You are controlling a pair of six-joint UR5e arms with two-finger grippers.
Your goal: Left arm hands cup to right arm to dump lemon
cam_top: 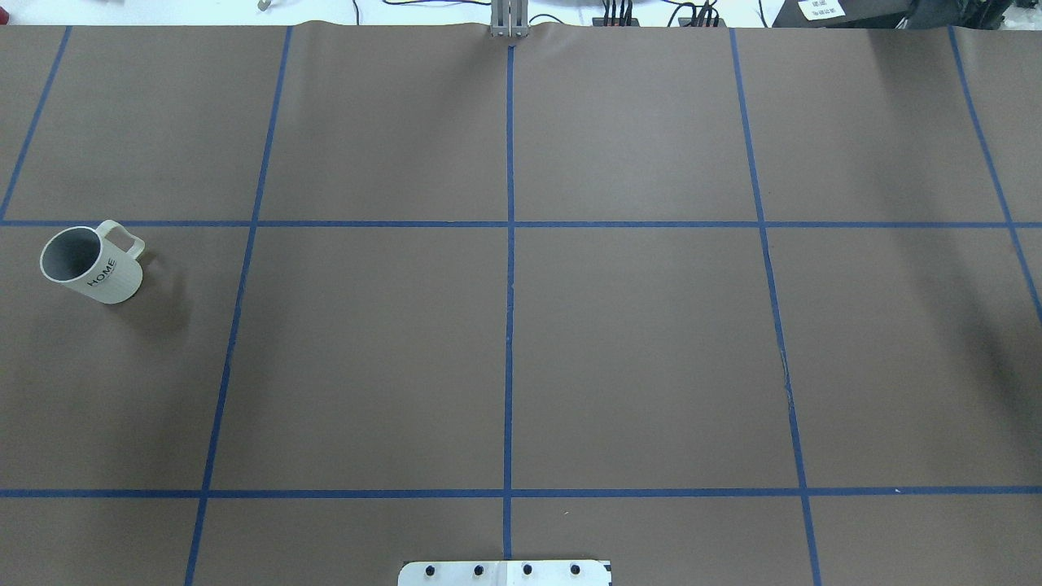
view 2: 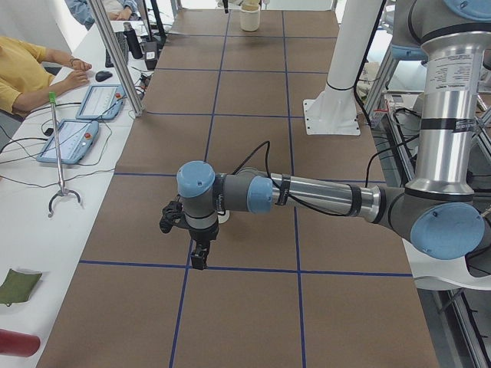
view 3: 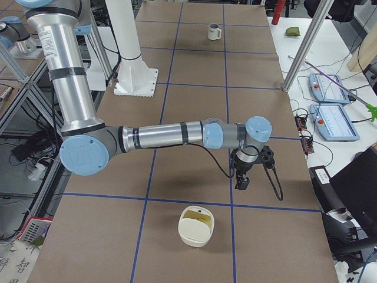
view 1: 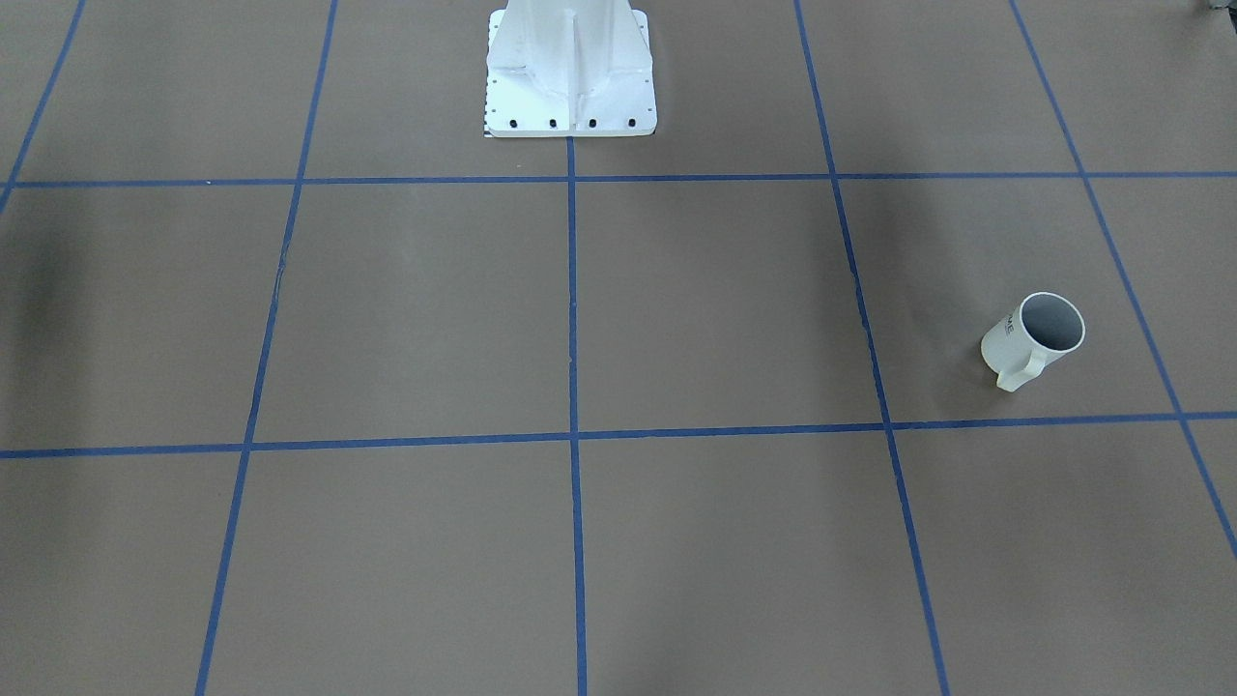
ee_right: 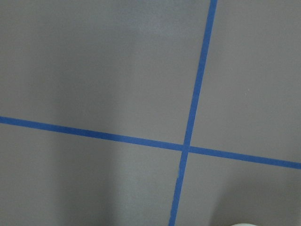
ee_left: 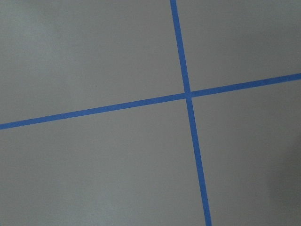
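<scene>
The cup (cam_top: 91,265), a white mug marked "HOME", stands upright on the brown table near its left end; it also shows in the front-facing view (view 1: 1032,340) and far off in the right side view (view 3: 215,31). Its inside looks grey and the lemon shows in no view. The left gripper (view 2: 199,261) hangs point-down over a blue tape cross. The right gripper (view 3: 242,184) hangs point-down near the other end of the table. Both show only in the side views, so I cannot tell whether they are open or shut. The wrist views show only table and tape, save for a white rim at the bottom edge of the right one.
A cream round tub (view 3: 196,225) sits on the table just in front of the right gripper; it also shows far off in the left side view (view 2: 249,17). The white robot pedestal (view 1: 570,82) stands at the table's middle. A seated person (view 2: 23,73) and control tablets (view 2: 73,139) are alongside the table.
</scene>
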